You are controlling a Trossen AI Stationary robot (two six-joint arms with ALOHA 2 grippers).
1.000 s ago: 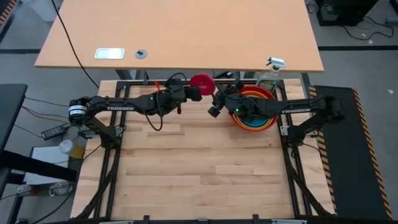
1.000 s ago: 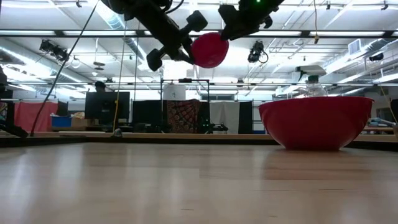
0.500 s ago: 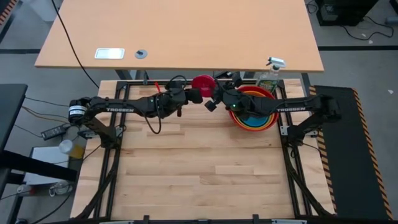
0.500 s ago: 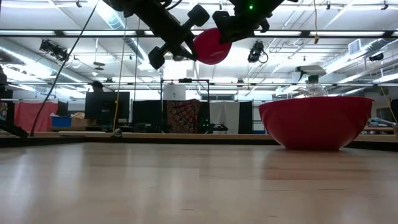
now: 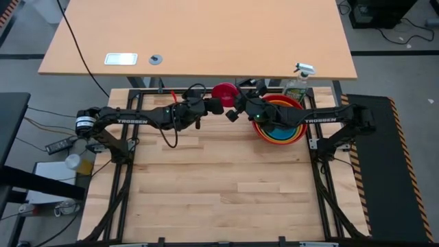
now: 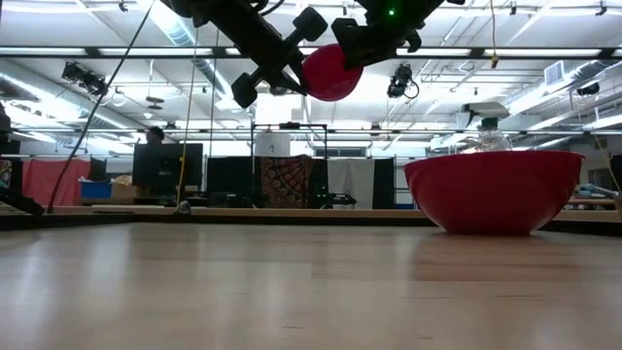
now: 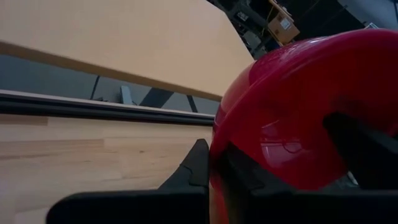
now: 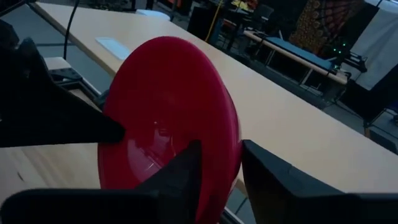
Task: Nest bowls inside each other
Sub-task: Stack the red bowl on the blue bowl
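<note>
A small magenta pink bowl (image 5: 223, 90) (image 6: 330, 73) hangs tilted in the air over the table's far edge, between my two grippers. My left gripper (image 5: 217, 103) (image 6: 297, 76) is shut on the bowl's left side. My right gripper (image 5: 236, 107) (image 8: 221, 180) is open at the bowl's right side, with one finger inside the rim and one outside. To the right, on the table, stands the stack of bowls (image 5: 280, 121): red outermost (image 6: 494, 190), then orange, lime green and blue inside. My left gripper pinches the pink bowl's rim (image 7: 216, 163) between its two fingers, one finger (image 8: 93, 127) inside the bowl and one against the outer wall. It comes nearly level from the table's left. The bowl is lifted clear and tilted. My right gripper straddles the opposite rim (image 8: 235, 146); I cannot tell whether its fingers touch it.
A spray bottle (image 5: 297, 79) stands just behind the stack at the table's far edge. A larger light desk (image 5: 206, 34) lies beyond the table. Bare wooden tabletop (image 5: 219, 178) stretches across the middle and near side.
My right gripper has moved toward the table's left, onto the pink bowl's rim, and its fingers have drawn closer together around that rim. The bowl has stayed lifted in my left gripper, shifting only slightly.
</note>
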